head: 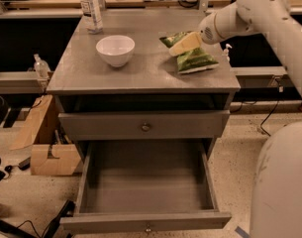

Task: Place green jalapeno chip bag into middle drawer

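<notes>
The green jalapeno chip bag (pixel 198 61) lies on the grey cabinet top (pixel 140 71), at its right side. My gripper (pixel 179 47) reaches in from the upper right on the white arm and sits over the bag's far left part, covering some of it. The middle drawer (pixel 145 185) is pulled open below, showing a bare grey floor, low side walls and a small knob on its front edge. Nothing is inside it.
A white bowl (pixel 115 49) stands on the cabinet top left of the bag, with a clear water bottle (pixel 91 8) behind it. Another drawer (pixel 145 126) above the open one is closed. A cardboard box (pixel 47 157) lies on the floor at left. My white body (pixel 281 182) fills the lower right.
</notes>
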You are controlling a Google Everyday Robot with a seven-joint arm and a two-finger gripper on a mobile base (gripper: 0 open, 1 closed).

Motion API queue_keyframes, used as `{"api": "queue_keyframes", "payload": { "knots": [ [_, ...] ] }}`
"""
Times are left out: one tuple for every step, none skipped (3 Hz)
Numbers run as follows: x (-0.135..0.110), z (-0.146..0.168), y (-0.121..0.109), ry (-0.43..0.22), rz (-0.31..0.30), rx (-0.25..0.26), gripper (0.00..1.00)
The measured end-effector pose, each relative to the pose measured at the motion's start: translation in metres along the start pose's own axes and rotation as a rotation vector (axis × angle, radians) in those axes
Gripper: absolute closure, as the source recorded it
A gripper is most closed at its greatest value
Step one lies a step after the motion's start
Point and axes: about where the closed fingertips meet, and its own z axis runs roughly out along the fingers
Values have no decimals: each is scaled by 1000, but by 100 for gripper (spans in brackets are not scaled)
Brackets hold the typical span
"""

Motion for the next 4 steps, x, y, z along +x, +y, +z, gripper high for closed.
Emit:
{"api": "queue_keyframes", "payload": {
  "knots": [
    [9,27,7,-33,59,-33,19],
    [10,31,9,-33,61,-39,42],
    [11,35,11,-31,61,-44,65],
    [11,38,13,-29,61,-49,88]
  ]
}}
